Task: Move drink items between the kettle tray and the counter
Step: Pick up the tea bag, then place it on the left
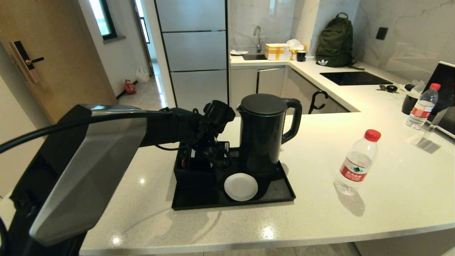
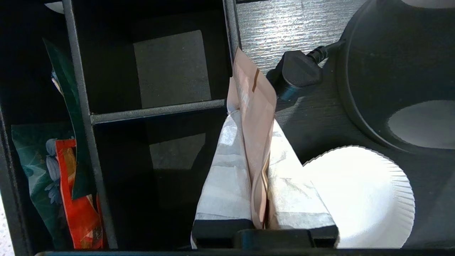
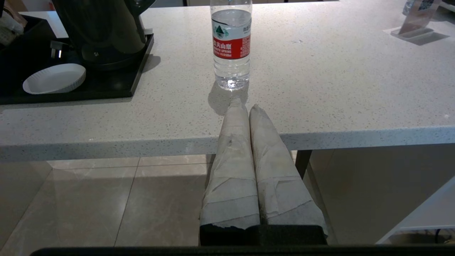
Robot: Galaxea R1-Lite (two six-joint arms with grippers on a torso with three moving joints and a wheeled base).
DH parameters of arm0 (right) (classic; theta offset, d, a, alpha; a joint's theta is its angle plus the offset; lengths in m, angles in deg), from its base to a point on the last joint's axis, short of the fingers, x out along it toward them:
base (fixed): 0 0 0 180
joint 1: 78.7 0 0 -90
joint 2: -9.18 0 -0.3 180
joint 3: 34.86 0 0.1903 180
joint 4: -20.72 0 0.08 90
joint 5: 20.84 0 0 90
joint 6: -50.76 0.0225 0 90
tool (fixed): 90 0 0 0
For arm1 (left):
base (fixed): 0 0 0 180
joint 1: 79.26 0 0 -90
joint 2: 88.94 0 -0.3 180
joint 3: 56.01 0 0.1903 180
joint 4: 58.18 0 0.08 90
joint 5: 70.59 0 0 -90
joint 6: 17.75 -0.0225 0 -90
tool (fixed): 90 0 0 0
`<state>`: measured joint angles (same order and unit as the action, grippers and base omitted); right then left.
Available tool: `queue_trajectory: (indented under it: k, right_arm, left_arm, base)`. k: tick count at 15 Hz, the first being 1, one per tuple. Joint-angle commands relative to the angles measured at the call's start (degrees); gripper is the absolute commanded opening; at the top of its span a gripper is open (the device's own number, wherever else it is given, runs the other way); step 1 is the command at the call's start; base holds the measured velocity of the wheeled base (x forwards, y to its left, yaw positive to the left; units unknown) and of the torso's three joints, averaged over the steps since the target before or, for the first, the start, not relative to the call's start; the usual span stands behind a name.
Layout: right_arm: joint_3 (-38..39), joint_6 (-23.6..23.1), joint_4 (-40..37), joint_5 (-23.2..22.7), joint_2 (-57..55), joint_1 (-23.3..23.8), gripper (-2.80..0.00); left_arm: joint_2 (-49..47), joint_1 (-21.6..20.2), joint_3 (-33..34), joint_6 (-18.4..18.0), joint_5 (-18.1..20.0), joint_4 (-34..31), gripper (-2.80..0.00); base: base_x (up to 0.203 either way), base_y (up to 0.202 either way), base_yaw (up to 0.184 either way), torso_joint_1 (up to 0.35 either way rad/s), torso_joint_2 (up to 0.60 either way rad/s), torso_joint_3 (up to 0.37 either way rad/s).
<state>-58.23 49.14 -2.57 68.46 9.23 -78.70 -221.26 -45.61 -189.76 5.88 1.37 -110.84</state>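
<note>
My left gripper (image 2: pixel 253 121) is shut on the pale pink tea sachet (image 2: pixel 256 103), which stands on edge between the taped fingers. It hangs over the black kettle tray (image 2: pixel 312 117), right beside the wall of the compartmented box (image 2: pixel 156 112). From the head view the left gripper (image 1: pixel 217 156) is low between that box and the kettle (image 1: pixel 265 135). The water bottle (image 1: pixel 357 161) with red cap stands upright on the counter (image 1: pixel 355 220), right of the tray (image 1: pixel 284 195). My right gripper (image 3: pixel 245 106) is shut and empty at the counter's front edge, short of the bottle (image 3: pixel 231 42).
A white paper dish (image 1: pixel 240 186) lies on the tray in front of the kettle. Green and red packets (image 2: pixel 71 199) stand in the box's left compartment. The kettle's plug (image 2: pixel 296 73) rests on the tray. A second bottle (image 1: pixel 423 106) stands at the far right.
</note>
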Motion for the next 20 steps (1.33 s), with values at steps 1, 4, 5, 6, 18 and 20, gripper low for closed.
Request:
queue_trajectory:
  k: [1, 4, 5, 6, 18, 20]
  right_arm:
    - [0.09, -0.04, 0.01, 0.00, -0.05, 0.00, -2.80]
    - [0.09, 0.05, 0.01, 0.00, -0.05, 0.00, -2.80]
    - [0.09, 0.05, 0.01, 0.00, -0.05, 0.00, -2.80]
    - [0.09, 0.05, 0.01, 0.00, -0.05, 0.00, -2.80]
    - [0.09, -0.04, 0.01, 0.00, -0.05, 0.00, -2.80]
    - [0.09, -0.04, 0.01, 0.00, -0.05, 0.00, -2.80]
  left_arm:
    - [2.28, -0.16, 0.05, 0.12, -0.24, -0.50, -2.80]
    - [6.48, -1.60, 0.40, 0.08, -0.38, -1.33, -2.80]
    - [8.48, -2.77, 0.89, -0.01, -0.40, -2.21, -2.80]
    - [9.10, -3.50, 1.31, -0.08, -0.41, -3.06, -2.80]
    - [32.19, -24.02, 12.16, 7.98, 9.16, -14.53, -2.80]
    - [34.55, -29.51, 20.02, 8.56, 15.44, -15.22, -2.80]
  base:
    - [0.000, 0.000, 0.000, 0.000, 0.00, 0.000]
    - [0.000, 0.000, 0.000, 0.000, 0.00, 0.000]
    - [0.000, 0.000, 0.000, 0.000, 0.00, 0.000]
    - [0.000, 0.000, 0.000, 0.000, 0.00, 0.000]
    - [0.000, 0.000, 0.000, 0.000, 0.00, 0.000]
    - [0.000, 0.000, 0.000, 0.000, 0.00, 0.000]
